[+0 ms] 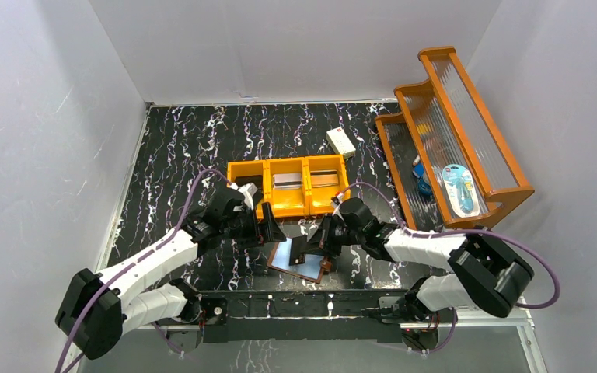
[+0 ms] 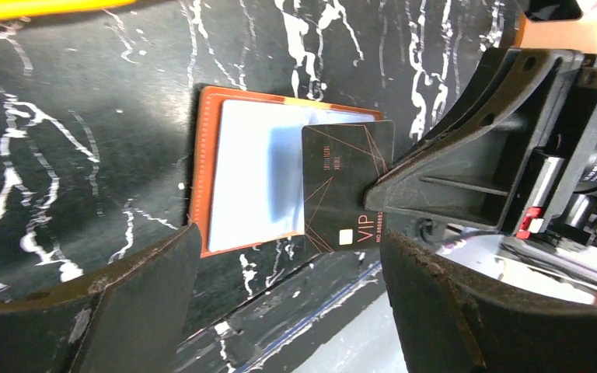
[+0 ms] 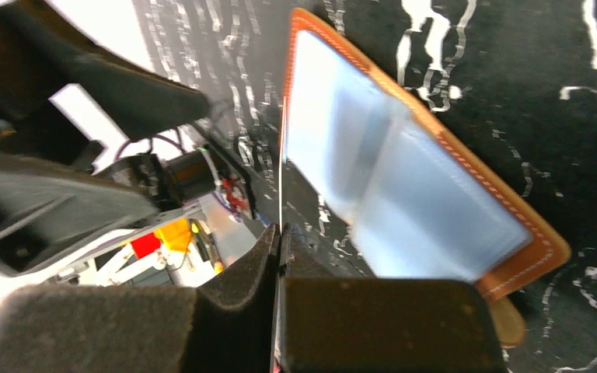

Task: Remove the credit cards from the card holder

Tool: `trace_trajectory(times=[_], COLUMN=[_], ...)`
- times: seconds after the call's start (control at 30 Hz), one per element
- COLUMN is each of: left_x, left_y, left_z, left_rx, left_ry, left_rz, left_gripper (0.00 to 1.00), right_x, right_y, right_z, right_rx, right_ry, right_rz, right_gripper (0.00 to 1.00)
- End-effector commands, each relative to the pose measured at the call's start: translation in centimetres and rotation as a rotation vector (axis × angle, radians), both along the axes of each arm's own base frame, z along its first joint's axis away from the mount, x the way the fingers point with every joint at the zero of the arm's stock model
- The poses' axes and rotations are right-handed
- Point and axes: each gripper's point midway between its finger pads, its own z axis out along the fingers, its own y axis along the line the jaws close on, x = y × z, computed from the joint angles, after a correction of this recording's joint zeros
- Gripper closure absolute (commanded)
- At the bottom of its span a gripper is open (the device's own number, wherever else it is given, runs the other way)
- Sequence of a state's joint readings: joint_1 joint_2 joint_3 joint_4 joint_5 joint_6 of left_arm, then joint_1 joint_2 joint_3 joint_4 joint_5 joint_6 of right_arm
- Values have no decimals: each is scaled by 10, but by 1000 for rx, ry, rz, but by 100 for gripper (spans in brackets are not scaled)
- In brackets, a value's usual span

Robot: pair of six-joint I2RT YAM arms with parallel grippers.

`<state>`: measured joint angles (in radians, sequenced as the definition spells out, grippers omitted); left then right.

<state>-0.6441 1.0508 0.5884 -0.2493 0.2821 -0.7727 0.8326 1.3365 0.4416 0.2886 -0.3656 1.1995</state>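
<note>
Checking the top view first: the card holder [image 1: 301, 264] lies open on the black marbled table [image 1: 179, 148], near the front edge and between the two arms, just in front of the orange tray [image 1: 249, 165]. The left gripper [image 1: 270, 227] hangs by the holder's left end and the right gripper [image 1: 308, 250] sits over its right half. From up here I cannot tell how either pair of fingers stands. A grey-silver card lies in the tray's middle compartment and an orange-gold one in the right compartment. A cream box [image 1: 341, 142] sits behind the tray, and a wooden rack [image 1: 451, 116] stands along the right wall.

Left wrist view: the holder is spread flat with its pale blue faces up. A black card [image 2: 346, 183] marked VIP overlaps the holder's right part and juts past the brown border. Whether its inner edge is tucked in a pocket, I cannot tell. A right-arm finger [image 2: 435, 179] bears on the card's outer edge. My left fingers [image 2: 116, 303] are spread wide with nothing between them, the holder lying in the gap below.

Right wrist view: the right jaws are pressed together on the black card, which is seen edge-on as a thin pale line rising from the pads [image 3: 233, 311]. The holder lies open just beside them, with its snap tab [image 3: 505, 322] at the lower corner.
</note>
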Motion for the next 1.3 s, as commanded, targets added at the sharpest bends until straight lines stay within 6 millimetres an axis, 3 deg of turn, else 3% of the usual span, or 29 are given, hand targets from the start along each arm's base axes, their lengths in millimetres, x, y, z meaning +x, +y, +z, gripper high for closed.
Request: trace_trajectory(times=[0.0, 0.07, 0.1, 0.33, 0.43, 0.53, 0.77, 0.87, 1.27], left_x=[-10, -10, -9, -11, -16, -18, -20, -18, -17], left_y=[-22, -24, -25, -39, -42, -43, -52, -53, -61], left_z=[10, 11, 12, 38, 37, 35, 55, 51, 80], left_rx=[-186, -235, -253, -477, -519, -529, -615, -613, -712], left_ry=[52, 65, 67, 48, 71, 79, 53, 58, 4], left_rz=[-29, -19, -13, -58, -91, -110, -197, -188, -271], left_gripper=[17, 20, 21, 33, 37, 40, 43, 45, 65], right_x=[7, 8, 4, 7, 7, 6, 3, 0, -12], right_y=[4, 3, -4, -16, -18, -18, -11, -7, -4], right_z=[29, 41, 34, 52, 62, 70, 100, 106, 116], right_rx=[112, 172, 171, 262, 319, 356, 474, 503, 553], right_ry=[-73, -92, -86, -180, -208, -228, -306, -327, -343], right_rz=[-42, -75, -91, -160, -176, -173, -119, -89, -12], right_gripper=[97, 98, 98, 98, 99, 99, 99, 99, 99])
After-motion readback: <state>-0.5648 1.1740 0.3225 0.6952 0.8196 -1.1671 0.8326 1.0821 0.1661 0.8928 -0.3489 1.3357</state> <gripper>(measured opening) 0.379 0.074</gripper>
